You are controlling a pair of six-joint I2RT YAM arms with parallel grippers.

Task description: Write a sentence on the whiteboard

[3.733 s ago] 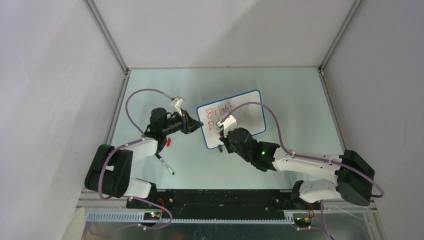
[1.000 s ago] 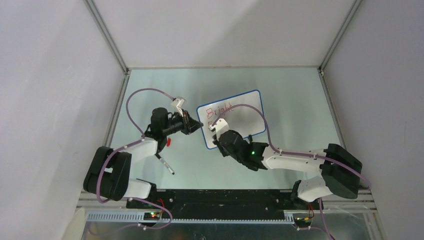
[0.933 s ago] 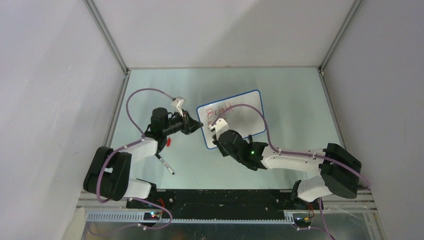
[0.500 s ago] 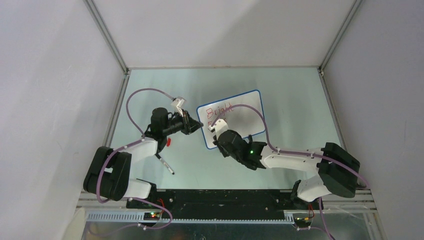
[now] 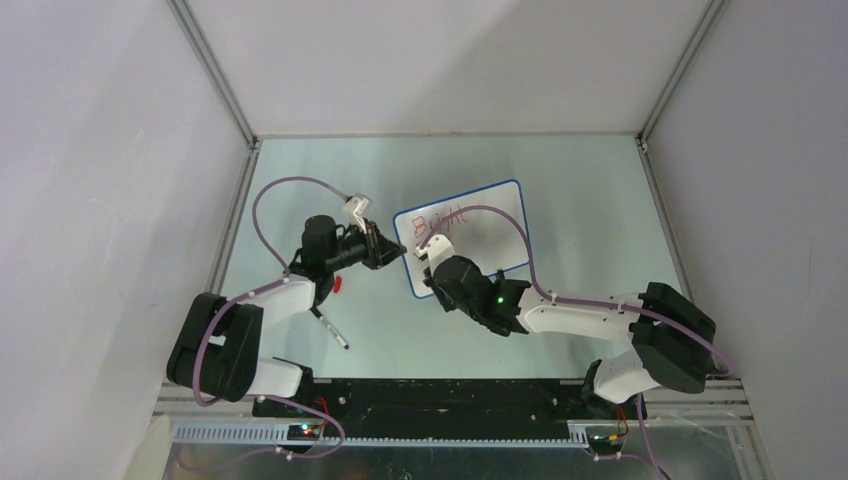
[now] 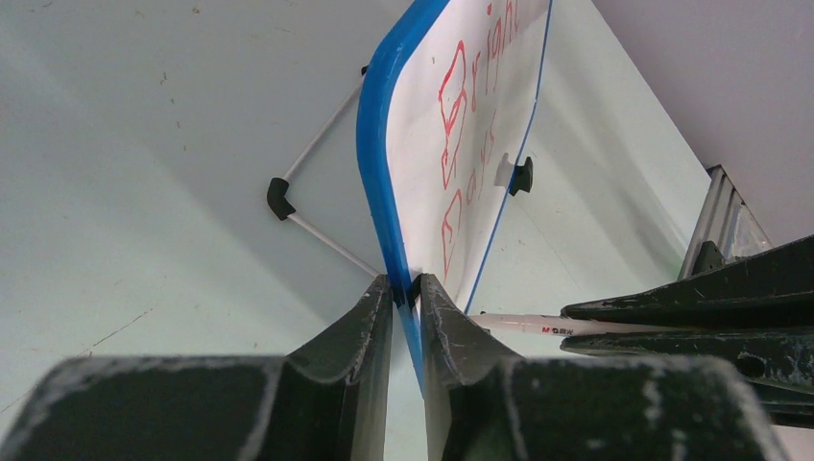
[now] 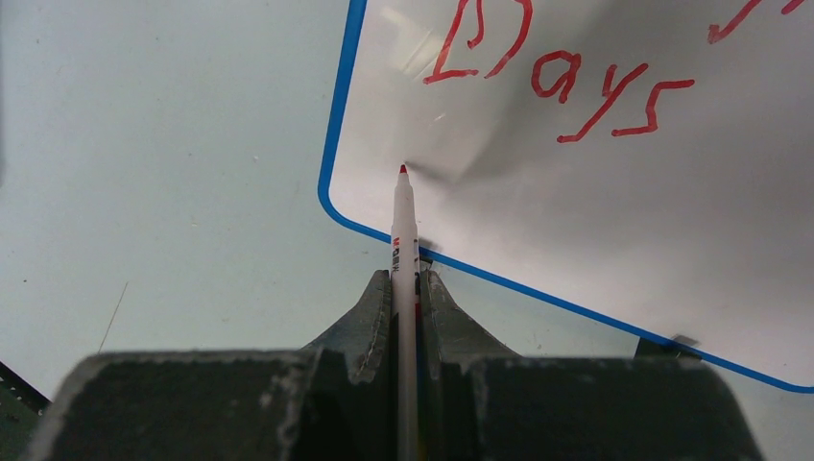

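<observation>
The whiteboard point(image 5: 480, 222) stands tilted on the table, white with a thin blue rim point(image 6: 377, 163). The sentence point(image 7: 600, 91) is in red marker: "Bright" point(image 5: 440, 217) on top, "Days" under it. My left gripper point(image 6: 404, 288) is shut on the board's blue left edge. My right gripper point(image 7: 404, 280) is shut on a white marker point(image 7: 404, 240). Its red tip sits at the board's lower left corner area, below the "D". In the top view the right gripper point(image 5: 436, 268) covers the lower line.
A thin wire stand point(image 6: 309, 206) props the board from behind, and a black clip foot point(image 6: 521, 177) grips its lower rim. A small red cap point(image 5: 338, 284) and a slim pen-like stick point(image 5: 331, 328) lie on the table by the left arm. Enclosure walls ring the table.
The right arm has crept left and toward the board's lower left corner, away from the second line where it was earlier. The left gripper and the board have not moved.
</observation>
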